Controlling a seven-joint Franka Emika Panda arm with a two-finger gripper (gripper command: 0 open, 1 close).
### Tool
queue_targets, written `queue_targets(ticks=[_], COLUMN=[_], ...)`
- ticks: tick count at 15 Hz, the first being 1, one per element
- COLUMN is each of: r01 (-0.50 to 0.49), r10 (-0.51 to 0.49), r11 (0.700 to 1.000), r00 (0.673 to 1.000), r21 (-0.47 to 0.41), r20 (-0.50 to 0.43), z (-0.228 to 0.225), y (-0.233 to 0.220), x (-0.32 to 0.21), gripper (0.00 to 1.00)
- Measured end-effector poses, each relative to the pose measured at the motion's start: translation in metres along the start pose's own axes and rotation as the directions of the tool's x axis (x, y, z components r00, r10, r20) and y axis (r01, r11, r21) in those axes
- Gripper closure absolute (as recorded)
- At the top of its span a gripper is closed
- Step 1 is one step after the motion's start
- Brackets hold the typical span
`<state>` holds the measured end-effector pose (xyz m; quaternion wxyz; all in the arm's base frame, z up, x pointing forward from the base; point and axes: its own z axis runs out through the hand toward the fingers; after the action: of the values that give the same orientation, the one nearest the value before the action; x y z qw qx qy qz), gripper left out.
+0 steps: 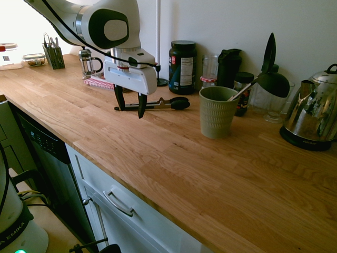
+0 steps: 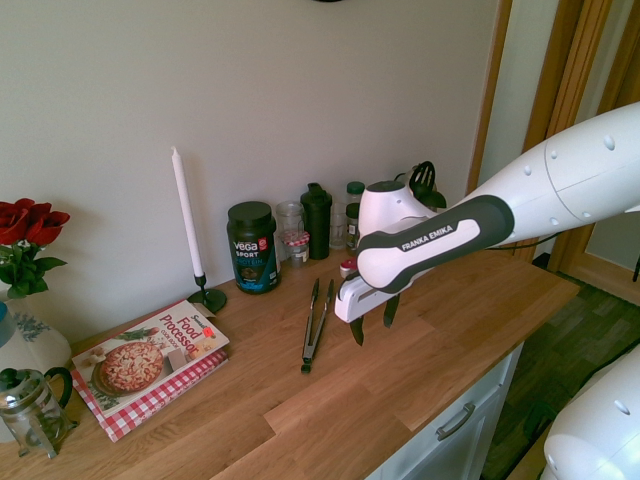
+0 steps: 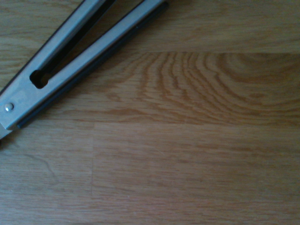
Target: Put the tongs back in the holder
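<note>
Green ribbed holder (image 1: 218, 112) is seen upright on the worktop (image 1: 174, 158), with a black ladle (image 1: 271, 74) leaning in it. Tongs (image 2: 316, 323) are laid flat nearby. The end effector (image 1: 130, 103) is held spread beside them, gripping nothing.

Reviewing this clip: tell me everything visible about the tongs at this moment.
The tongs are long and slim, with two silver metal arms, black rounded tips and a black edge along each arm. The arms meet at a riveted hinge end with a slot cut in it, seen close in the wrist view. They lie flat on the wooden countertop, arms slightly apart, left of the green ribbed holder. The open gripper hovers beside them; nothing grips them.
</note>
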<state>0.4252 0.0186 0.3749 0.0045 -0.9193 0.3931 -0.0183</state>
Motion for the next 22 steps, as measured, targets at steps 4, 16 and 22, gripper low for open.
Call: queue_targets(ticks=[4, 16, 22], r01=[-0.119, -0.492, -0.499], r10=[0.12, 0.503, 0.507], r11=[0.992, 0.861, 0.86], r00=[0.992, 0.861, 0.86], r21=[0.046, 0.129, 0.111], r20=[-0.026, -0.078, -0.063], z=[-0.01, -0.031, 0.016], y=[-0.007, -0.134, -0.16], x=[0.011, 0.072, 0.095], gripper=[0.0, 0.0, 1.0])
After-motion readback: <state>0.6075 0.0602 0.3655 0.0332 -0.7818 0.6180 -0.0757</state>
